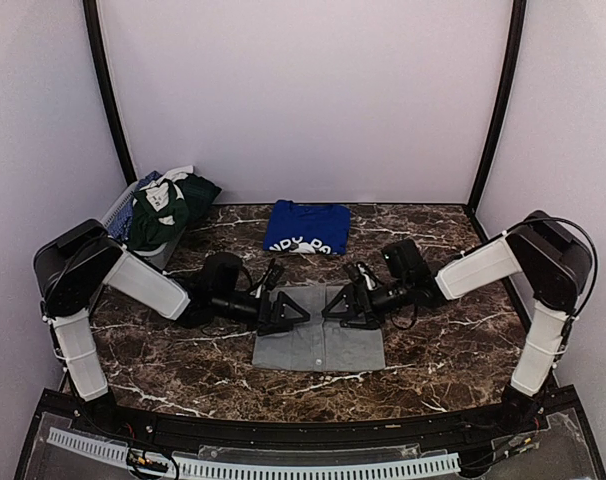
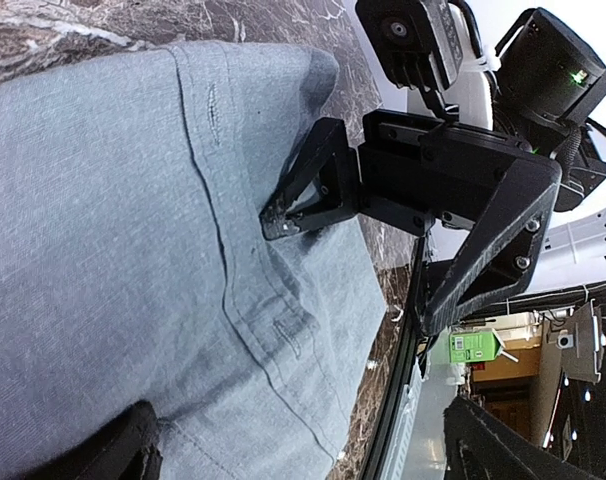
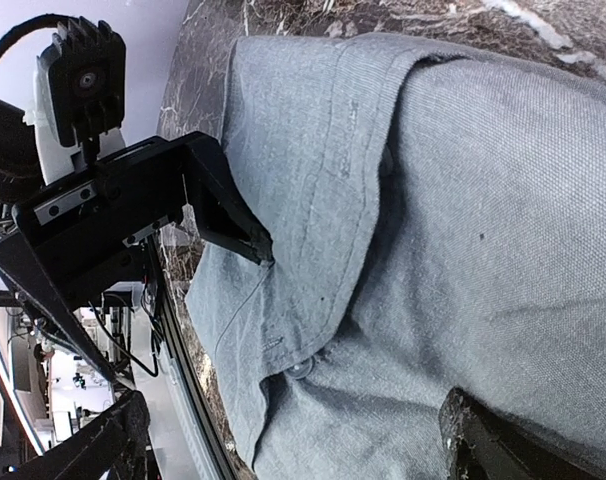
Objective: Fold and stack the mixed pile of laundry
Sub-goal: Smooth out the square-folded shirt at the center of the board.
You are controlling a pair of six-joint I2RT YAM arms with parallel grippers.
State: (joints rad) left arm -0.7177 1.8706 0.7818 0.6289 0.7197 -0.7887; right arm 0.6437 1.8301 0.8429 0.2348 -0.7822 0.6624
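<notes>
A light-grey collared polo shirt (image 1: 318, 342) lies folded flat in the middle of the marble table. My left gripper (image 1: 291, 314) and right gripper (image 1: 339, 308) face each other low over its middle, both open with nothing held. In the left wrist view the grey shirt (image 2: 113, 250) fills the space between my wide jaws, and a right fingertip (image 2: 283, 215) rests on the cloth. In the right wrist view the shirt's placket and button (image 3: 301, 368) lie between my open jaws. A folded royal-blue T-shirt (image 1: 306, 228) sits at the back. Dark-green garments (image 1: 173, 208) are heaped at the back left.
A grey mesh basket (image 1: 121, 208) stands under the green heap at the back left corner. White walls close in the back and sides. A black rail (image 1: 283, 432) runs along the table's near edge, close to the grey shirt's near hem.
</notes>
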